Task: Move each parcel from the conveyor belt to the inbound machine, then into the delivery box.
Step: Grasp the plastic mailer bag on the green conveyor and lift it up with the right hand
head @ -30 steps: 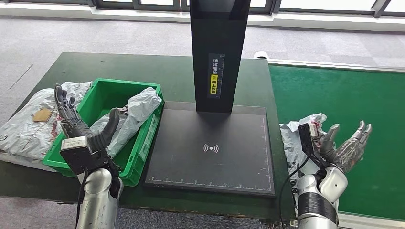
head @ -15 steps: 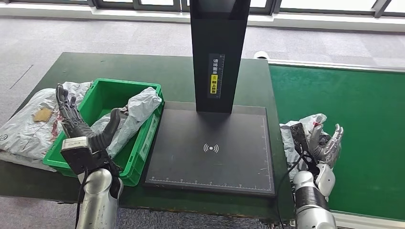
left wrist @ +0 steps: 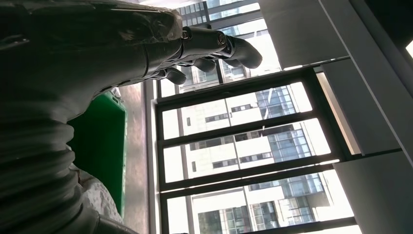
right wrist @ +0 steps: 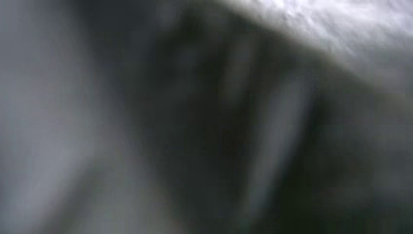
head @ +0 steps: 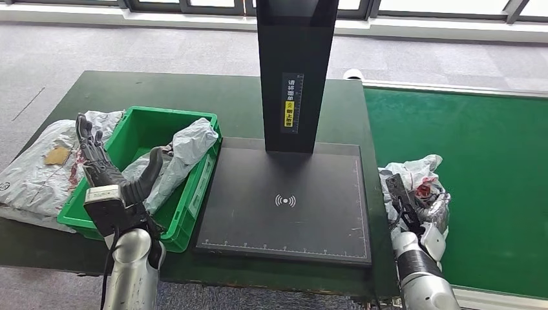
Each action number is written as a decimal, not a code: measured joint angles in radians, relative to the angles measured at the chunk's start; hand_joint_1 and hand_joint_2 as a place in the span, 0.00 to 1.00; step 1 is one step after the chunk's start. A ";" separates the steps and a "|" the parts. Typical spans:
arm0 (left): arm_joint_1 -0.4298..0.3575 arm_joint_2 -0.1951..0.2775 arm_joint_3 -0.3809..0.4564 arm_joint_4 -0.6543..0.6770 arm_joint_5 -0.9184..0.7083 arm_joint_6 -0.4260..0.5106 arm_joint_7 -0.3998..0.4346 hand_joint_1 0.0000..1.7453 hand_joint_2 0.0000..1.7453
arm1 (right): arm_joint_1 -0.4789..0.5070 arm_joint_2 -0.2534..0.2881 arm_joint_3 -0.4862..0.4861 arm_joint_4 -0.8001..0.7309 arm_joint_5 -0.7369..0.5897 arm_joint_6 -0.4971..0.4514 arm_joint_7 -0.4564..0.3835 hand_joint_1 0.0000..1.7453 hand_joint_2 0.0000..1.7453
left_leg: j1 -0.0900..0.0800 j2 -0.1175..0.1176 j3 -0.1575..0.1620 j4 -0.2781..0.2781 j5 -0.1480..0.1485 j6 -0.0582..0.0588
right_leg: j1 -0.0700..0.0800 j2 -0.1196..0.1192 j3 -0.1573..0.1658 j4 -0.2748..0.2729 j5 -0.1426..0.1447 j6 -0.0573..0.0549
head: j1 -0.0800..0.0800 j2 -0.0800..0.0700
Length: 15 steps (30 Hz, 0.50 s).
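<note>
Right robot hand (head: 432, 210) dropped from raised and spread onto parcel at conveyor edge; left unchanged.

Landmark: inbound machine (head: 287, 200), black scan plate w/ upright column. Grey crumpled parcel (head: 413, 177) lies just right of machine, on green conveyor belt (head: 478, 168) near edge. Right robot hand down on parcel, touching it; grip cannot be confirmed, fingers hidden, wrist view blurred. Left robot hand (head: 106, 171) left of machine, raised at front of green delivery box (head: 200, 187), fingers apart, holding nothing. Box touches machine's left side, contains grey bagged parcel (head: 184, 152). More grey bags (head: 32, 171) on tabletop (head: 161, 87), left of box.
</note>
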<state>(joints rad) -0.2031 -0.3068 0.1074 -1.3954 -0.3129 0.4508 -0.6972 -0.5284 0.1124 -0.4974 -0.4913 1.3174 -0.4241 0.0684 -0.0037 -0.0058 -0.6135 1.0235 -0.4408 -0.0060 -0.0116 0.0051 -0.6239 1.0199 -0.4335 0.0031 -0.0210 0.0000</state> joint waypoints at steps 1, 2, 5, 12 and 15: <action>0.000 0.000 0.001 -0.001 -0.001 -0.001 0.002 0.00 1.00 | 0.000 -0.001 0.000 0.005 0.005 0.011 0.004 1.00 1.00 | 0.000 0.000 0.000 0.000 0.000 0.000 | 0.000 0.000 0.000 0.000 0.000 0.000 | 0.000 0.000; 0.000 0.000 0.002 -0.001 -0.002 -0.002 0.003 0.00 1.00 | -0.001 -0.001 0.000 0.008 0.009 0.020 0.006 1.00 1.00 | 0.000 0.000 0.000 0.000 0.000 0.000 | 0.000 0.000 0.000 0.000 0.000 0.000 | 0.000 0.000; 0.001 0.000 0.003 -0.001 -0.007 -0.005 0.005 0.00 1.00 | -0.001 -0.002 0.000 0.016 0.011 0.034 0.002 1.00 1.00 | 0.000 0.000 0.000 0.000 0.000 0.000 | 0.000 0.000 0.000 0.000 0.000 0.000 | 0.000 0.000; 0.001 0.000 0.008 -0.001 -0.015 -0.009 0.006 0.00 1.00 | -0.001 -0.002 0.000 0.022 -0.007 0.038 -0.036 1.00 1.00 | 0.000 0.000 0.000 0.000 0.000 0.000 | 0.000 0.000 0.000 0.000 0.000 0.000 | 0.000 0.000; 0.002 0.000 0.010 0.000 -0.017 -0.011 0.006 0.00 1.00 | -0.001 -0.003 0.000 0.022 -0.022 0.031 -0.063 1.00 1.00 | 0.000 0.000 0.000 0.000 0.000 0.000 | 0.000 0.000 0.000 0.000 0.000 0.000 | 0.000 0.000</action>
<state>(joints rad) -0.2015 -0.3073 0.1176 -1.3952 -0.3297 0.4402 -0.6909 -0.5291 0.1099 -0.4971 -0.4692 1.2951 -0.3935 0.0053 -0.0036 -0.0055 -0.6133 1.0236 -0.4408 -0.0061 -0.0115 0.0054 -0.6240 1.0199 -0.4334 0.0030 -0.0210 0.0000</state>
